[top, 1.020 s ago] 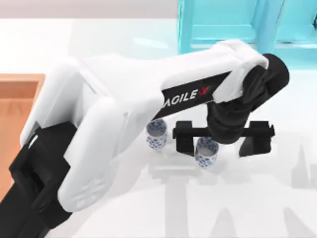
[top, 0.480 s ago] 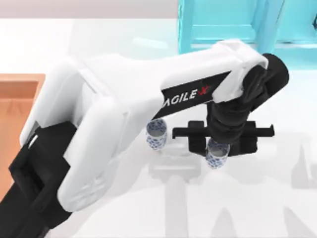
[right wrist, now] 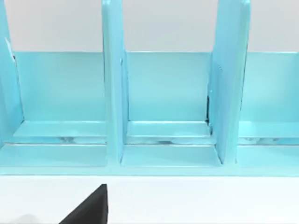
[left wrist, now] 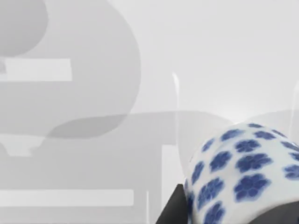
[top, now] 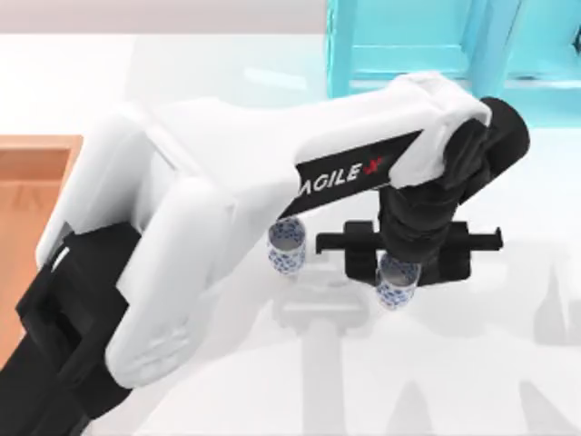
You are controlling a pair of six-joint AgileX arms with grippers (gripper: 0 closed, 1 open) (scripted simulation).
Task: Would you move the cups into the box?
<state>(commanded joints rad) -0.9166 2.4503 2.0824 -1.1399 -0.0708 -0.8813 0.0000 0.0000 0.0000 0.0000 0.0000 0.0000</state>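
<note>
**Top view: left gripper clamped on one cup**

Top view shows the left gripper [top: 400, 265] closed around the right-hand cup [top: 397, 282] near the table's middle. Its twin, the other cup [top: 287, 247], stands just beside it on the left, apart. The box [top: 32, 195] sits at the table's left edge. Behind stands a turquoise shelf [top: 427, 41].

A rendered test scene, not a lived-in room: a bare, glossy white counter [top: 508, 363] with flat computer-drawn shadows, a plain turquoise shelf frame [right wrist: 163, 112] along its far edge, and a wooden box [top: 32, 191] at its left edge.
</note>
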